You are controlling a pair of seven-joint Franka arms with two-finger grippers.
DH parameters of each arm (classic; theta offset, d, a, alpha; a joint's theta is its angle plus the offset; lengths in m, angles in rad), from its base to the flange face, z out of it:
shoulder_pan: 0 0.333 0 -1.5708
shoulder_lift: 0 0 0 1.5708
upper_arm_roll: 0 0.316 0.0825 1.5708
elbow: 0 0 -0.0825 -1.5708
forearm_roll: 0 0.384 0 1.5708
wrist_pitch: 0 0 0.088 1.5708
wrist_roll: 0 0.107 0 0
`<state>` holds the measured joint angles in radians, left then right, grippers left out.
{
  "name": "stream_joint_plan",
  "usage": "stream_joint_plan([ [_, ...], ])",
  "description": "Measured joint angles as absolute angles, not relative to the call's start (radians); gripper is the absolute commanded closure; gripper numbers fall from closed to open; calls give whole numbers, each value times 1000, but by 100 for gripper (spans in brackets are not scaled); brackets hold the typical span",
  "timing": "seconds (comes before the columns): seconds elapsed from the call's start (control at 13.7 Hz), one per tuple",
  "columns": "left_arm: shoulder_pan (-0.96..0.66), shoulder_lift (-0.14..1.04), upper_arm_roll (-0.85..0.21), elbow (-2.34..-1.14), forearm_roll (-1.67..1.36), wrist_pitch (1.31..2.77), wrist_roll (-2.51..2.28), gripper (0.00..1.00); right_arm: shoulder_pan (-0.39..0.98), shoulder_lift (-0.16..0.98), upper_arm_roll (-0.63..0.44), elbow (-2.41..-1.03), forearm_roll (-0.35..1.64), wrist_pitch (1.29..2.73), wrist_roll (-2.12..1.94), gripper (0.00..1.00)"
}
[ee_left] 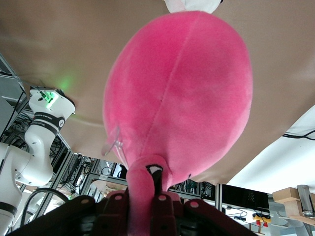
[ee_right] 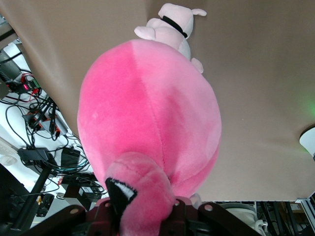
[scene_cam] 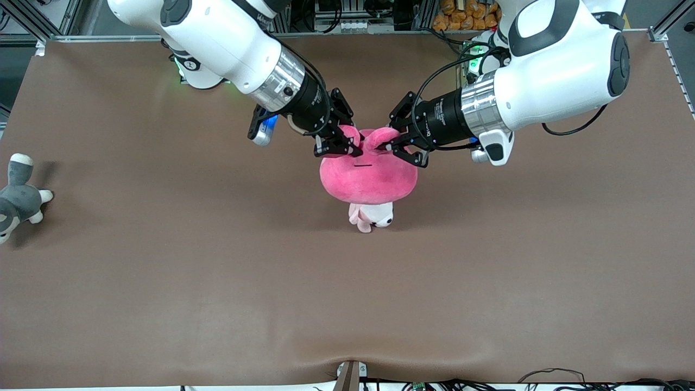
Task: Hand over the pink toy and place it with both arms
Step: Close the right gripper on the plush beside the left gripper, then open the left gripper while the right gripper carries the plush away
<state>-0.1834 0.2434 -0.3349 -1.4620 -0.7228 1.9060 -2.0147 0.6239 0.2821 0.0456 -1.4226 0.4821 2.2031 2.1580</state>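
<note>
The pink toy (scene_cam: pixel 369 176) hangs in the air over the middle of the table, held by one of its two bulging eyes. My right gripper (scene_cam: pixel 342 142) is closing on one eye bulge and my left gripper (scene_cam: pixel 399 146) is shut on the other. In the left wrist view the toy (ee_left: pixel 182 93) fills the frame and an eye stalk is pinched in the left gripper (ee_left: pixel 145 199). In the right wrist view the toy (ee_right: pixel 147 118) hangs at the right gripper (ee_right: pixel 142 209), which is closing around the black-and-white eye.
A small pale pink-and-white puppy plush (scene_cam: pixel 372 216) lies on the brown table (scene_cam: pixel 217 282) directly under the toy; it also shows in the right wrist view (ee_right: pixel 170 24). A grey-and-white plush animal (scene_cam: pixel 19 198) lies at the right arm's end of the table.
</note>
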Motion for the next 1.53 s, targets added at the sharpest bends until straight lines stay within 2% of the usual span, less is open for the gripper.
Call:
stream_joint_plan([
  [0.07,-184,245,-335,-1462,-723,1908,-2015,53,619,282,43,-1422,482,2203,2158,100],
  [0.15,-186,247,-335,-1462,-723,1910,-2015,1,616,282,41,-1422,482,2203,2158,100],
  [0.36,-187,250,-335,-1460,-725,1915,-2015,0,598,283,38,-1422,478,2163,2121,100],
  [0.51,-186,250,-334,-1451,-725,1915,-2015,0,558,287,31,-1422,472,2069,2014,100],
  [0.95,-183,249,-333,-1430,-725,1914,-2015,0,260,321,20,-1430,473,1766,1516,100],
  [1.16,-178,247,-322,-1426,-724,1912,-2015,0,92,420,19,-1437,485,1750,1347,100],
  [1.53,-174,245,-311,-1419,-632,1909,-1919,0,-101,539,16,-1435,453,1711,1051,100],
])
